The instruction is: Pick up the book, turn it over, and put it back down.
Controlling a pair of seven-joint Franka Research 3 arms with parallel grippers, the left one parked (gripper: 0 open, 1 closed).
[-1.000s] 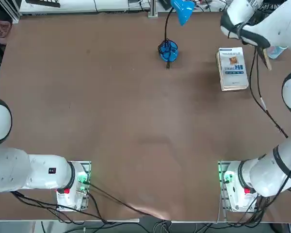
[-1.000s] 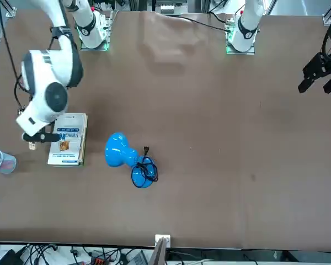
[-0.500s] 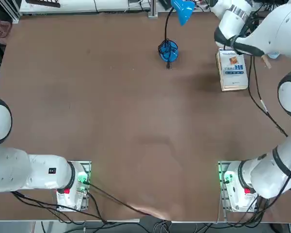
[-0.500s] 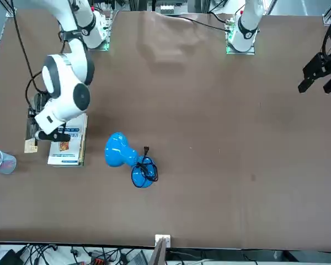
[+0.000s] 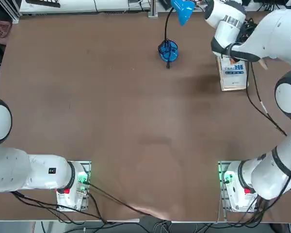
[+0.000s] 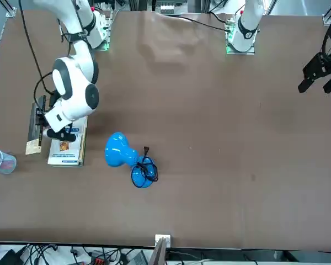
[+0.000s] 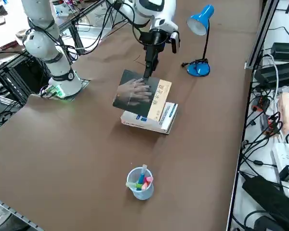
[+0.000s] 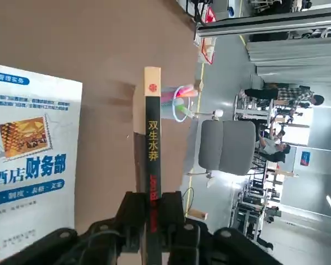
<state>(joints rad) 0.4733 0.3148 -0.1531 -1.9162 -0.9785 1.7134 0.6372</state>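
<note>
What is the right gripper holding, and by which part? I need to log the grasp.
The right gripper is shut on the thin dark paperback book with a tan band, pinching it near the middle of the spine, lifted above the white-covered book.

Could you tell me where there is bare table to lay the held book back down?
Bare table stretches from the blue lamp toward the arm bases. The far right corner is crowded: white book, pen cup. The right gripper grips the dark book above them.
</note>
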